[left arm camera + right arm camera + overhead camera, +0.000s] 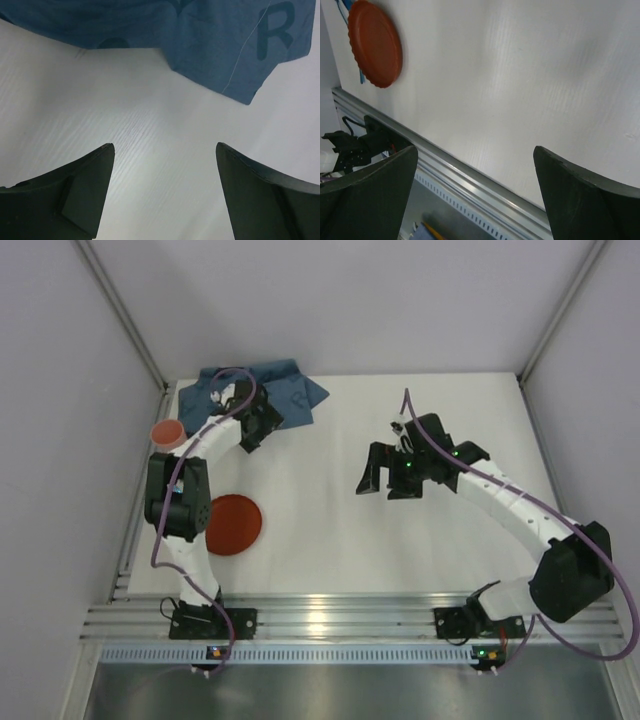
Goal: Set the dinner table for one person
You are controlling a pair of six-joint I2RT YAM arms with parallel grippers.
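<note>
Spanning the whole workspace, white dinner table, left gripper spread wide, empty, hovering just beside blue lettered cloth, right gripper spread wide, empty, over mid-table, red plate near-left.

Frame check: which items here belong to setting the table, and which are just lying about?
For the job: dinner table, red plate, small red cup, blue lettered cloth (likely the placemat).
Not for the job: aluminium rail, grey enclosure walls; both rig fittings.
</note>
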